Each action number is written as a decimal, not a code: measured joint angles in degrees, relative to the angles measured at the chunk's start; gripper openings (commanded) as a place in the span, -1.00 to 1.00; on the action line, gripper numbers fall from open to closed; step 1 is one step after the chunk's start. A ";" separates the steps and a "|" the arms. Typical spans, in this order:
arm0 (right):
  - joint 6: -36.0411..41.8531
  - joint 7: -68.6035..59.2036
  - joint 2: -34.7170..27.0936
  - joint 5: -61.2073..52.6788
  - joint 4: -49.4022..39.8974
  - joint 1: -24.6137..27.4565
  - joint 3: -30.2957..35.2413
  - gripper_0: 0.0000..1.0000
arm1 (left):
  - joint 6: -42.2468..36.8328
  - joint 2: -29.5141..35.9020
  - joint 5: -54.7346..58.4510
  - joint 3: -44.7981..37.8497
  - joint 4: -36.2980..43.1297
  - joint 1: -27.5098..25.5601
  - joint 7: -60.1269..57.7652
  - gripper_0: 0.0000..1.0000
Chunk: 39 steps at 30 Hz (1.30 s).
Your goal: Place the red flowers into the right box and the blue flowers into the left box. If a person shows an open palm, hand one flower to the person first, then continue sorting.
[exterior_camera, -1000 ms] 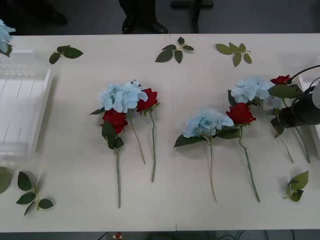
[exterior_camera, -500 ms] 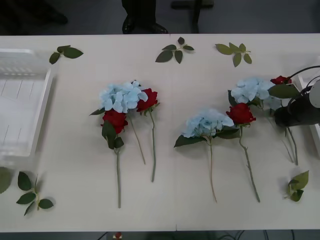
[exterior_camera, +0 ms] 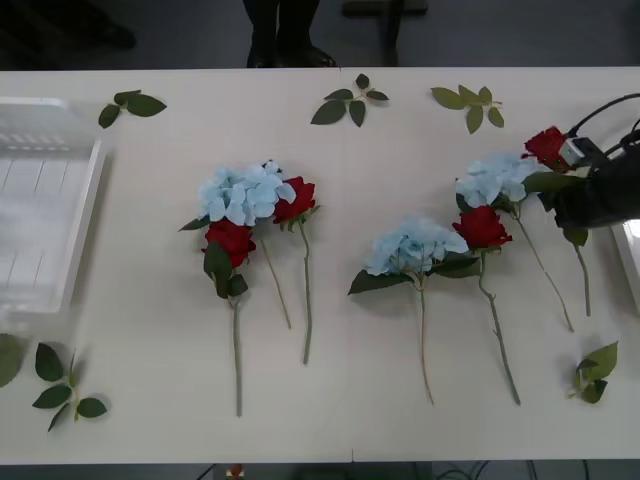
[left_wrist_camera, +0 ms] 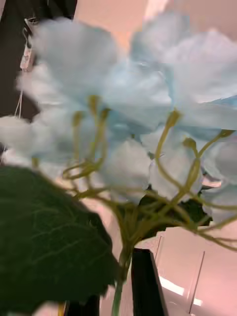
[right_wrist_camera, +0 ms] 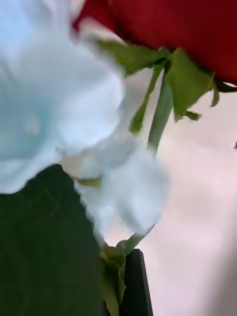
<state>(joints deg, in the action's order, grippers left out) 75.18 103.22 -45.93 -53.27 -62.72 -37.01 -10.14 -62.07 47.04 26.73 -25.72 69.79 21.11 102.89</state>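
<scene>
Working at the table's (exterior_camera: 150, 250) right edge, we are clamping our right end effector (exterior_camera: 585, 200) on a red rose (exterior_camera: 548, 146) — its head is sitting beside a blue hydrangea (exterior_camera: 497, 178). Our left end effector (left_wrist_camera: 116, 296) is open around another blue hydrangea's stem (left_wrist_camera: 123, 256). Three roses and three hydrangeas are lying mid-table; the left box (exterior_camera: 85, 200) is sitting at the left edge.

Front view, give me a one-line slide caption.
Right gripper at the table's right edge lifts a red rose beside a blue hydrangea; more flowers lie sorted-pending.
</scene>
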 measured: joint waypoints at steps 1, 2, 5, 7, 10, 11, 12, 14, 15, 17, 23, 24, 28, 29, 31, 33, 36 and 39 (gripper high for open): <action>0.95 0.00 -0.39 0.01 -1.03 0.00 1.12 -1.00 | 0.00 0.00 0.00 0.00 0.00 0.00 0.00 -0.40; 1.94 0.00 -0.84 0.01 -2.00 0.00 2.39 -1.00 | 0.00 0.00 0.01 0.00 0.00 0.00 0.00 -0.25; 5.88 0.02 -2.46 0.01 -4.22 0.00 6.89 -1.00 | 0.00 0.00 0.02 0.00 -0.01 0.00 0.00 0.14; 7.99 0.08 -3.39 0.01 -5.02 0.00 10.35 -1.00 | -0.03 0.00 0.18 0.00 -0.01 0.01 0.00 0.32; 10.69 0.65 -4.97 0.02 -5.48 0.00 15.98 -1.00 | -2.48 0.00 1.20 0.00 0.34 0.25 0.01 0.36; 11.23 1.29 -5.62 0.02 -5.48 0.00 17.77 -1.00 | -4.50 0.00 1.44 0.00 0.89 0.47 0.01 0.36; 11.66 1.88 -6.33 0.03 -5.48 0.00 19.20 -1.00 | -6.57 0.00 1.60 0.00 1.76 0.72 0.01 0.37; 12.12 2.66 -8.00 0.34 -5.48 0.00 21.80 -1.00 | -11.43 0.00 2.00 -0.01 5.06 1.19 0.02 0.37; 12.09 3.08 -8.94 0.80 -5.48 0.00 22.54 -1.00 | -13.39 0.00 2.27 -0.01 6.97 1.41 0.02 0.37; 11.96 3.31 -10.95 2.30 -5.49 0.00 23.00 -1.00 | -17.67 0.00 3.09 -0.01 11.35 2.08 0.02 0.37; 8.52 7.52 -14.56 13.78 -5.44 0.22 21.03 -1.00 | -28.75 -0.12 11.03 0.21 20.66 6.46 -0.23 0.37; 6.77 9.27 -14.56 15.55 -5.44 0.66 20.82 -1.00 | -29.68 -0.37 11.90 0.70 22.14 7.29 -1.42 0.37; -2.32 11.03 -14.49 23.57 -5.44 3.97 18.68 -1.00 | -30.31 -3.28 12.06 5.16 27.30 9.54 -14.65 0.43; -4.11 11.03 -14.49 25.39 -5.42 5.02 17.77 -1.00 | -29.65 -4.54 11.78 6.81 28.27 9.88 -17.40 0.51; -6.59 10.91 -14.48 27.26 -4.98 6.88 15.68 -1.00 | -27.38 -7.51 11.09 10.21 29.31 10.21 -17.83 0.59; -8.20 10.24 -14.06 27.65 -3.06 7.90 14.26 -1.00 | -25.21 -11.01 9.27 13.21 29.64 10.22 -17.61 0.66; -11.93 8.66 -11.93 30.19 1.96 7.98 14.05 -1.00 | -24.21 -17.54 4.64 16.06 29.64 10.22 -17.61 0.70; -15.43 8.60 -9.23 31.83 5.70 7.98 15.06 -1.00 | -24.18 -24.40 -0.01 16.95 29.64 10.21 -17.57 0.70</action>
<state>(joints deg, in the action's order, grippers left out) 59.75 111.82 -55.16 -21.44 -57.03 -29.03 4.92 -86.25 22.64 26.72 -8.77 99.43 31.33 85.32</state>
